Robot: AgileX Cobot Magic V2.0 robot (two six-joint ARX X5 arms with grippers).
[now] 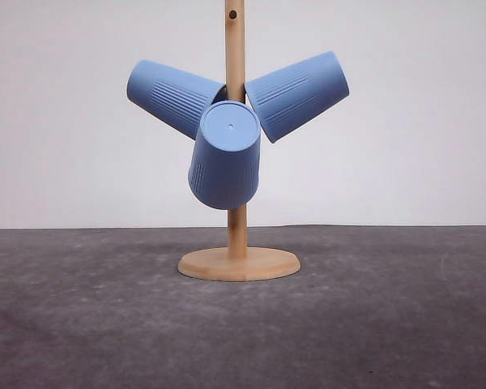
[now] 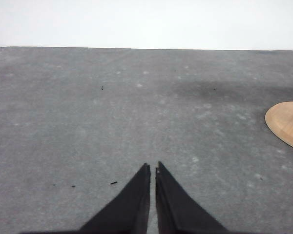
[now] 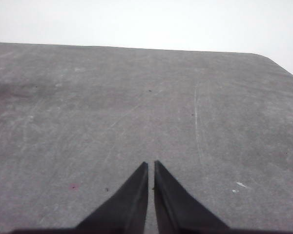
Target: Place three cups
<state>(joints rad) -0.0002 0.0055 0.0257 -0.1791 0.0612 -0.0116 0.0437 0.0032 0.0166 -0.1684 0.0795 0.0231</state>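
Grey table (image 1: 81,324) under a white wall carries a wooden stand (image 1: 237,261) with three blue cups (image 1: 225,154) hung on its pegs. Left gripper (image 2: 152,166) and right gripper (image 3: 151,163) hover over bare tabletop, jaws nearly together, holding nothing, apart from the cups.

Dark grey, mottled worktop (image 1: 81,324), scuffed with pale scratches and specks, bearing at mid-depth, centred, a round wooden stand base (image 1: 239,263), its edge also seen at the side of the left wrist view (image 2: 287,123).
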